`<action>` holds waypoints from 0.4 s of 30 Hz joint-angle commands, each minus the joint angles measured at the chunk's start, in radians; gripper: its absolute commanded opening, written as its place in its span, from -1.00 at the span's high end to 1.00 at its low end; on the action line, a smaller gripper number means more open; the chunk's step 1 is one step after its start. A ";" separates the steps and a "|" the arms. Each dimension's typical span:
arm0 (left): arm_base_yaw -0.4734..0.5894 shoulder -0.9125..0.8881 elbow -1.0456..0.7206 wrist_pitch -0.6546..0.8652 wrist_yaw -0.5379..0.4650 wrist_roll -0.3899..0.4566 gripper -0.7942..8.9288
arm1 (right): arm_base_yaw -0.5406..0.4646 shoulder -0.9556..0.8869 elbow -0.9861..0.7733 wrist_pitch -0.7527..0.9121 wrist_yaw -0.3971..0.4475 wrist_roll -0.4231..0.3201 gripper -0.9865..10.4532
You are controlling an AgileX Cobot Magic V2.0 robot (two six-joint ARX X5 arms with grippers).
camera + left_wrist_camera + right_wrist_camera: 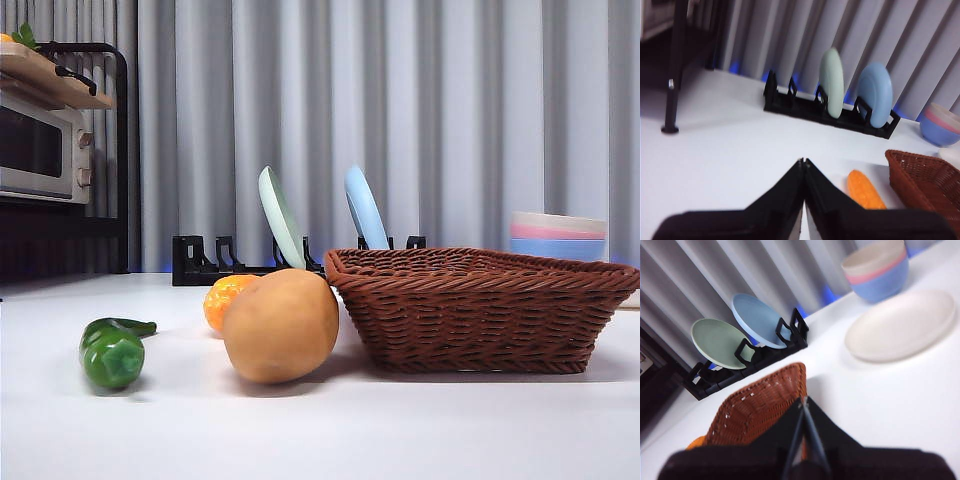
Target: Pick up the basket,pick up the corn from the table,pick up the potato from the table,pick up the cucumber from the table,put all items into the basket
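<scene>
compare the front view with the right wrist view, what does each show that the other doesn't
Only the front view shows the smooth tan-brown egg-shaped potato and the glossy green lumpy cucumber. Only the right wrist view shows the shut right gripper and the flat white plate. Both show the reddish-brown woven wicker basket, the black plate rack and the stacked bowls.

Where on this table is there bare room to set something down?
Bare tabletop lies in front of the cucumber, potato and basket, and between the dish rack and the corn. It is crowded where corn, potato and basket bunch together. The cream plate fills the spot below the stacked bowls.
</scene>
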 commanded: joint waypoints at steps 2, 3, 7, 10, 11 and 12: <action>0.003 0.130 0.131 -0.034 0.003 0.097 0.85 | 0.000 0.134 0.117 0.005 -0.003 -0.089 0.84; 0.003 0.165 0.166 -0.046 0.004 0.110 0.85 | 0.000 0.169 0.146 0.005 -0.005 -0.104 0.84; 0.003 0.320 0.315 -0.104 0.040 0.164 0.85 | 0.000 0.312 0.271 0.005 -0.031 -0.154 0.84; 0.003 0.436 0.427 -0.159 0.105 0.198 0.85 | 0.000 0.422 0.369 -0.007 -0.093 -0.188 0.84; 0.003 0.479 0.465 -0.180 0.126 0.208 0.85 | 0.000 0.461 0.408 -0.029 -0.113 -0.202 0.84; 0.003 0.521 0.503 -0.203 0.150 0.223 0.85 | 0.000 0.501 0.449 -0.061 -0.134 -0.219 0.84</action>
